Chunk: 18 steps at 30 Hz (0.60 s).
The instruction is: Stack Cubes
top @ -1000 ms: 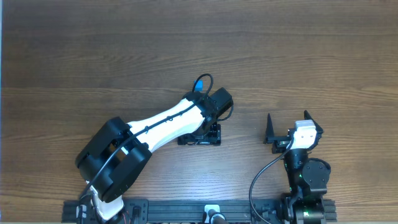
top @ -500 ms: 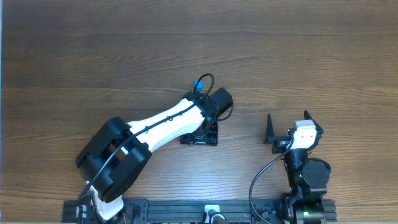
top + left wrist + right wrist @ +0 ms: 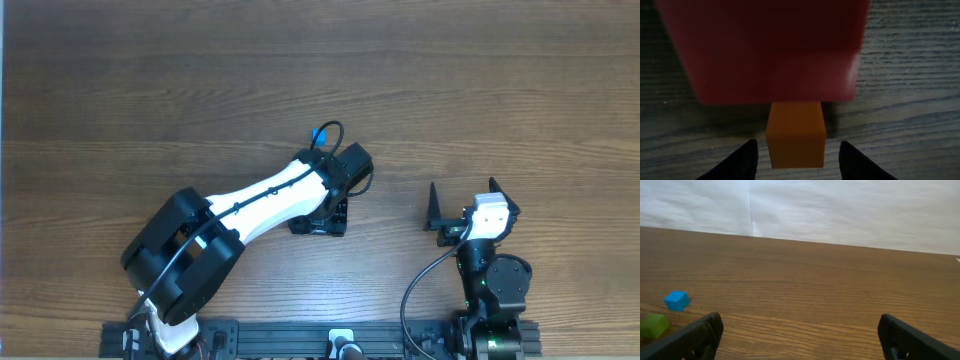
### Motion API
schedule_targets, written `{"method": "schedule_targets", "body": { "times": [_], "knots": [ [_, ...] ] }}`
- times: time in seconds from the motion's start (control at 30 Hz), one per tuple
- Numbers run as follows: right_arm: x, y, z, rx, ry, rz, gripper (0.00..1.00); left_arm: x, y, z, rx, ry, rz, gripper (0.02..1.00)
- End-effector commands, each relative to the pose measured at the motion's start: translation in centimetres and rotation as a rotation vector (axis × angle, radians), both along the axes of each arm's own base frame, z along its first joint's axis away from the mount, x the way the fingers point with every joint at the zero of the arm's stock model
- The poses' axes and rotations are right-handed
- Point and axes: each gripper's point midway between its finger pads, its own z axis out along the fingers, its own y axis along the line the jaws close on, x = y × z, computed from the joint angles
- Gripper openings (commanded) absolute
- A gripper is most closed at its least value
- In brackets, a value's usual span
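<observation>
Cube [image 3: 795, 135] (orange) square-on, left pincer [image 3: 798, 144] astride

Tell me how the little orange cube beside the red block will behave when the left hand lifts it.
The orange cube looks solid with flat faces, so it likely won't squash or roll. It is small beside the red block, so probably light. Its sides look smooth, so it might slip unless the open left hand, straddling it, closes squarely.

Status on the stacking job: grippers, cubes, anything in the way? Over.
Left gripper open, straddling orange cube, which sits against red cube. Right gripper open, empty, off to the side. Blue cube, green cube loose on table; nothing seen blocking.
</observation>
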Motion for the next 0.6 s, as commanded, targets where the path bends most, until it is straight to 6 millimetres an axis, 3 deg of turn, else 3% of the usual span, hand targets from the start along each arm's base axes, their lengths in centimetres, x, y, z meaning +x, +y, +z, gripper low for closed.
{"method": "schedule_targets", "body": {
  "times": [0.03,0.4,0.6],
  "knots": [
    [-0.01,-0.01,-0.11,-0.005,-0.004,-0.002,0.993,0.58,0.52,0.61,0.003,-0.033,0.001,0.518],
    [0.0,-0.01,-0.12,-0.005,-0.003,-0.002,0.993,0.93,0.81,0.6,0.017,-0.049,0.003,0.389],
    [-0.01,-0.01,-0.11,-0.005,-0.004,-0.002,0.991,1.1,0.85,0.59,0.021,-0.059,0.003,0.272]
  ]
}}
